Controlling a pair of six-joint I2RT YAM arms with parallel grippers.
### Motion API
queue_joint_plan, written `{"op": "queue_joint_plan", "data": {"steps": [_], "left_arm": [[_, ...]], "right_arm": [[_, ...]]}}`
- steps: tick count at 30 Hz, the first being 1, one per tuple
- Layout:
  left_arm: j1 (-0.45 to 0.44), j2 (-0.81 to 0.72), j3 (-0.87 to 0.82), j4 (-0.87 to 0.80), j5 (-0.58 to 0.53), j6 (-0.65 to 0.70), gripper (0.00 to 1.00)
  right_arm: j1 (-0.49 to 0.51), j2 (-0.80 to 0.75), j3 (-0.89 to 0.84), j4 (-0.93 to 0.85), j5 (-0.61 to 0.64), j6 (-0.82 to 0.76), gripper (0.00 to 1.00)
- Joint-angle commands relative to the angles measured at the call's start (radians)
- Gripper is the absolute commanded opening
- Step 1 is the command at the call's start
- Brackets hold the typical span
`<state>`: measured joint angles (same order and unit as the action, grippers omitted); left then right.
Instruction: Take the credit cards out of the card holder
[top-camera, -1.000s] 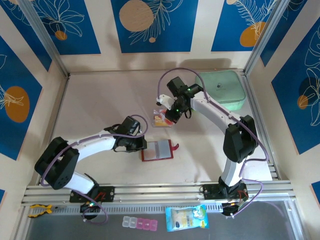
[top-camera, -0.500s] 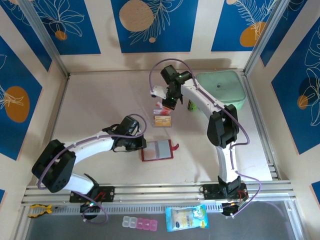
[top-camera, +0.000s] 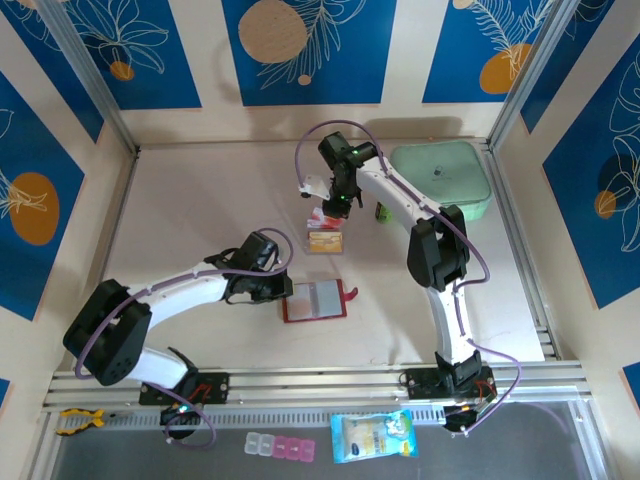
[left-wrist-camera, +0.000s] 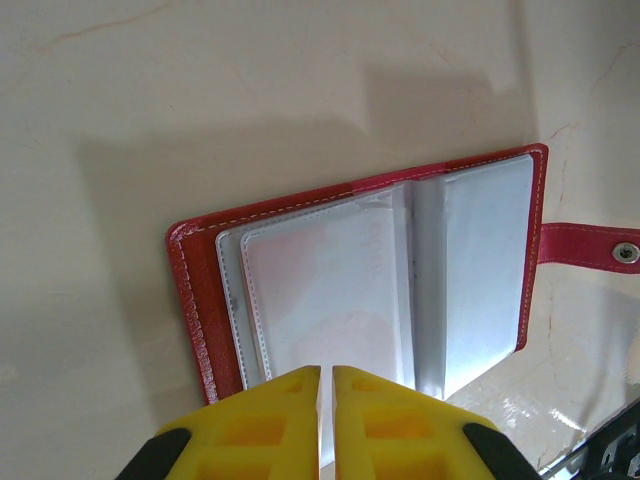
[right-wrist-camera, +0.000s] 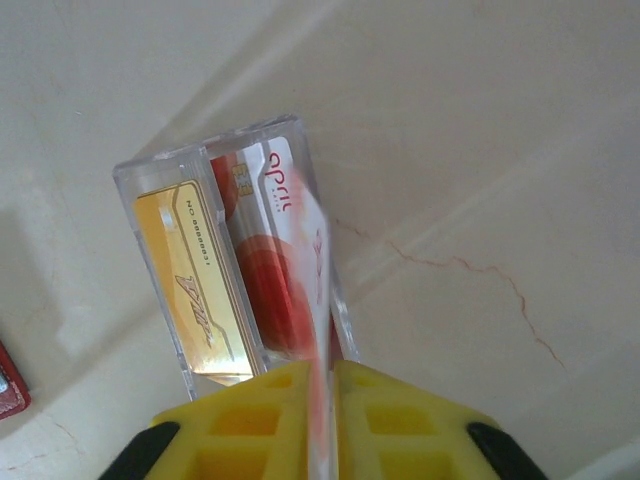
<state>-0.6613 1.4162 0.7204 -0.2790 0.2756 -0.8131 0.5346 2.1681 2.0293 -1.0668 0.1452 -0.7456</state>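
Right gripper (right-wrist-camera: 322, 395): jaws pinched on the near end of the red-and-white card (right-wrist-camera: 275, 250).
Card axis: long side runs straight out from the fingers, with its far end inside the clear tray (right-wrist-camera: 160, 160), just beside the orange-yellow card (right-wrist-camera: 195, 290).
Tray place: mid tabletop (top-camera: 200, 200), on the far-edge side of the card holder (left-wrist-camera: 198, 290).
Left gripper (left-wrist-camera: 327, 385): slightly open at the holder's near edge. The left sleeve looks to hold a pinkish card.
Next, likely: the nearer right arm lets go over the tray.

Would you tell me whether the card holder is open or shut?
Open: the card holder lies spread on the table, clear sleeves up, snap tab undone.
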Motion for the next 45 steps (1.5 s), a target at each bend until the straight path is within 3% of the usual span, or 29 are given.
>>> {"op": "queue_joint_plan", "data": {"steps": [1, 7, 12, 20, 27, 33, 39, 45], "left_arm": [[0.009, -0.01, -0.016, -0.02, -0.013, -0.004, 0.12], [0.012, -0.005, -0.021, -0.012, -0.014, 0.0, 0.12], [0.017, -0.011, -0.021, -0.009, -0.028, 0.002, 0.12], [0.031, -0.01, -0.037, 0.016, -0.047, 0.004, 0.12], [0.037, -0.005, -0.043, 0.028, -0.049, 0.005, 0.12], [0.04, -0.002, -0.045, 0.028, -0.045, 0.008, 0.12], [0.041, 0.012, -0.05, 0.036, -0.035, 0.006, 0.12], [0.041, 0.015, -0.071, 0.054, -0.016, -0.005, 0.12]], "right_arm": [[0.007, 0.01, 0.002, -0.012, -0.033, 0.006, 0.16], [0.009, -0.039, -0.015, -0.007, -0.064, 0.079, 0.17], [0.013, -0.126, -0.107, 0.059, -0.126, 0.232, 0.17], [0.027, -0.349, -0.395, 0.309, -0.221, 0.67, 0.13], [0.055, -0.52, -0.632, 0.465, -0.251, 0.994, 0.0], [0.117, -0.555, -0.727, 0.494, -0.267, 1.126, 0.0], [0.16, -0.568, -0.847, 0.581, -0.284, 1.361, 0.0], [0.226, -0.537, -0.91, 0.615, -0.291, 1.395, 0.0]]}}
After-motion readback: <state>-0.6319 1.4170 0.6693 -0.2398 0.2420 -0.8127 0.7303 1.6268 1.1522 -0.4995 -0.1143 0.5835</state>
